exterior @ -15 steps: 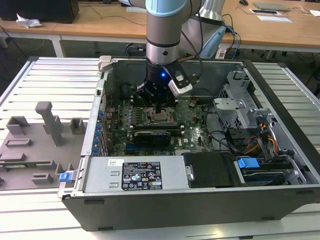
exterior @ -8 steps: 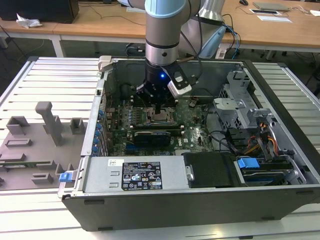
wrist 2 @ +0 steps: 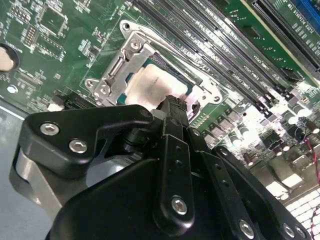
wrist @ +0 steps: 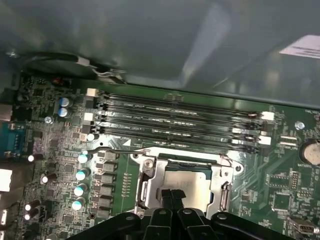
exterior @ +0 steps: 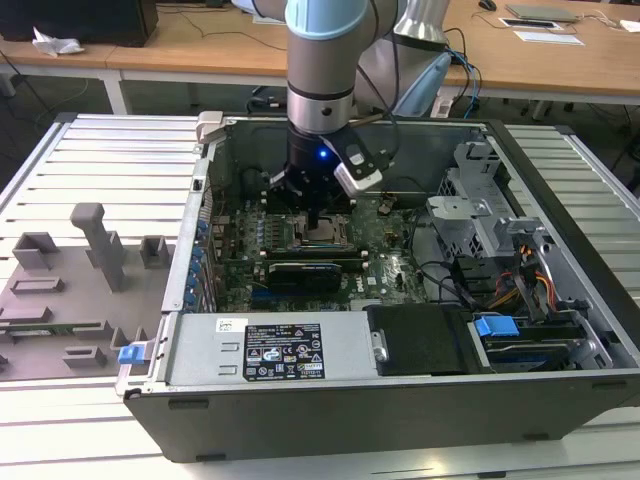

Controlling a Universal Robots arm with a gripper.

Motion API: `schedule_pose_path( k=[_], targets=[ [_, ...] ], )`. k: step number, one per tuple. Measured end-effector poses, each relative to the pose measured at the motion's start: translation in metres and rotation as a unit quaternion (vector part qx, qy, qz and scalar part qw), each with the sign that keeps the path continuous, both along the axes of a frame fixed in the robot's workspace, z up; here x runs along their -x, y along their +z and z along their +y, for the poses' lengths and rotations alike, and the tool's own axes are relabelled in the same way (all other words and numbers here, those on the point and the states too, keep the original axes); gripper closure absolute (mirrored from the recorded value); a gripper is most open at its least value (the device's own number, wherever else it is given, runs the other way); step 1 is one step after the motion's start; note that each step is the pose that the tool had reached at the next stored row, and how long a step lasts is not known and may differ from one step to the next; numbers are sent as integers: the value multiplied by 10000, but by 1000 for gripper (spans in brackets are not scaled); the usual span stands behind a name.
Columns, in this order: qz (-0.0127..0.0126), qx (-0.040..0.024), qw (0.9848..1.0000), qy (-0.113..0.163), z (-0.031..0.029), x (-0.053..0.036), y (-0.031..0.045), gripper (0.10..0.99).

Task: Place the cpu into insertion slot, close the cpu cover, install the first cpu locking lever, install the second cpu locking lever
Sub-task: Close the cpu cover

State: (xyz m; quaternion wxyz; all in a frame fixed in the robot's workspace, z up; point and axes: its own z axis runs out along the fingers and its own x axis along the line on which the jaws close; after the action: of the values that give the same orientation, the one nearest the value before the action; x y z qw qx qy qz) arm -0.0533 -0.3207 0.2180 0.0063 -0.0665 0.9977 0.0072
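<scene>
1. The arm (exterior: 320,70) stands straight down into the open computer case (exterior: 420,420), wrist vertical.
2. The gripper (wrist: 172,194) has its fingers pressed together, with nothing between them.
3. Right under those tips lies the cpu (wrist 2: 150,85), flat in the insertion slot (wrist: 180,161). We cannot tell whether the tips touch it.
4. The cpu cover (wrist 2: 117,67) lies down around the cpu, framing the fingertips on every side.
5. Off to one side of the gripper, a thin wire lever (wrist: 120,149) runs out over the green motherboard (wrist: 50,150).
</scene>
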Motion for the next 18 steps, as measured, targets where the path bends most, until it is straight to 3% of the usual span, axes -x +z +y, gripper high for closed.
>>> schedule_pose_path(
  k=[7, 18],
  targets=[
    [0, 0, 9998, 180, 0, 97, -61, 980],
    [1, 0, 9995, 303, 0, 113, -123, 980]
  ],
)
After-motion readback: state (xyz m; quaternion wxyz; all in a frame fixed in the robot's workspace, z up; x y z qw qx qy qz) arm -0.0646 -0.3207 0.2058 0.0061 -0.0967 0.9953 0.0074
